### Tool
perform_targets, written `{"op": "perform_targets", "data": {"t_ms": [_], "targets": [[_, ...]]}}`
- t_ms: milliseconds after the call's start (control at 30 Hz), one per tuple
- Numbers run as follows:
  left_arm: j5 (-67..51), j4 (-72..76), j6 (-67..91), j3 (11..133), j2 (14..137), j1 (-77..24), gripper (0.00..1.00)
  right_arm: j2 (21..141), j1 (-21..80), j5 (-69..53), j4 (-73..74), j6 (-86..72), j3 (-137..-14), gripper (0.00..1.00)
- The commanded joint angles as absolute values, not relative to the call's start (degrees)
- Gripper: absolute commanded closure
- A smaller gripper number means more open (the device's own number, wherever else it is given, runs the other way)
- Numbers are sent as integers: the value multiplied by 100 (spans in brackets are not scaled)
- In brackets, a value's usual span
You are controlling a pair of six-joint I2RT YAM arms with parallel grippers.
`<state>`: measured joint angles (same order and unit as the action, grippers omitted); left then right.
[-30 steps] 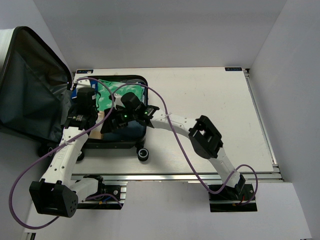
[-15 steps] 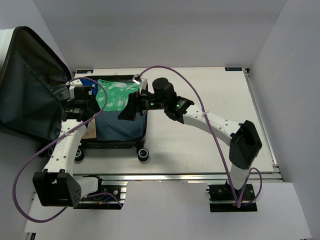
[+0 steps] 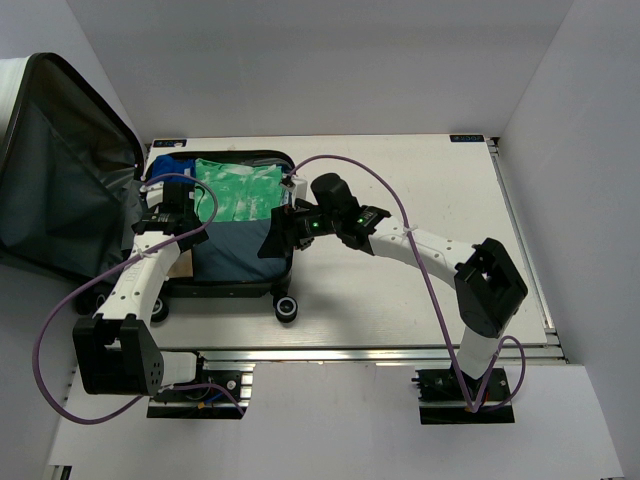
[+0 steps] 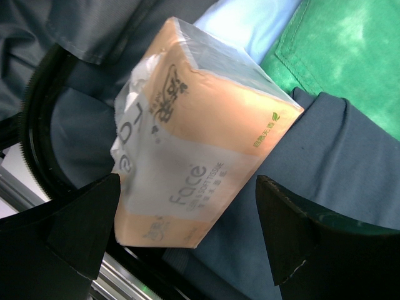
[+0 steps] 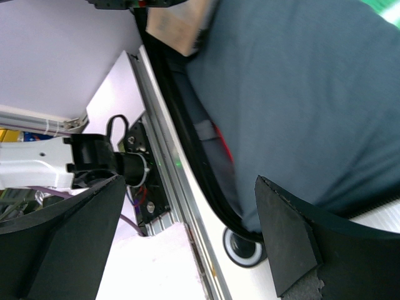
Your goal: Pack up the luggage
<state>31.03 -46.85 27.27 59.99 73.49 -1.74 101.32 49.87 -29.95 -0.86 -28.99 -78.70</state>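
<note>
The luggage (image 3: 240, 291) lies open at the table's left with its grey-lined lid (image 3: 60, 180) standing up. Inside are a green cloth (image 3: 240, 190) and a grey-blue cloth (image 3: 235, 255). An orange tissue pack (image 4: 194, 144) rests on the grey-blue cloth (image 4: 325, 162) by the luggage's left rim. My left gripper (image 4: 187, 231) is open around the pack's near end, its fingers (image 4: 81, 219) apart from it. My right gripper (image 5: 187, 237) is open and empty over the luggage's near right rim (image 5: 187, 144), above a wheel (image 5: 244, 247).
The white table (image 3: 420, 220) stretches right of the luggage, with an aluminium rail (image 3: 400, 352) along its near edge. White walls enclose the back and right. Purple cables (image 3: 340, 165) loop over both arms. A light blue item (image 4: 250, 25) lies beside the green cloth.
My left gripper has opened and come down over the tissue pack inside the luggage. My right arm has swung off the luggage's middle to its right rim.
</note>
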Motion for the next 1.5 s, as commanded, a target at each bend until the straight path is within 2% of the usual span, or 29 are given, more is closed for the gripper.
{"op": "perform_targets", "data": {"t_ms": [0,133,333,467,500,567,600,700,1200,1467], "targets": [[3137,-4359,2804,5924,7365,-149,2,9765,4878,-2962,-70,-2716,-7709,11],[3524,-4316,2839,5994,7655,-149,2,9423,4790,-2734,-9,-2637,-7166,11],[3454,-3701,2637,5775,7875,26,7,8405,4562,-1910,211,-2672,-6216,11],[3480,-3647,2680,5783,8147,131,18,7920,4438,-1495,377,-2593,-5960,11],[3507,-3682,2689,5801,8252,132,32,7832,4412,-1425,421,-2532,-5924,11],[3603,-3665,2646,5897,8358,132,49,7638,4368,-1249,483,-2531,-5836,11],[3812,-3674,2646,5941,8411,184,69,7568,4359,-1196,492,-2523,-5801,11],[4191,-3832,2663,6230,8665,185,100,7366,4289,-1073,483,-2531,-5652,11],[5370,-4438,1652,7347,9615,9,100,7427,4061,-1169,378,-2716,-5511,11],[5897,-4851,1371,7778,9861,-492,100,7593,3999,-1520,237,-2803,-5546,11]]}}
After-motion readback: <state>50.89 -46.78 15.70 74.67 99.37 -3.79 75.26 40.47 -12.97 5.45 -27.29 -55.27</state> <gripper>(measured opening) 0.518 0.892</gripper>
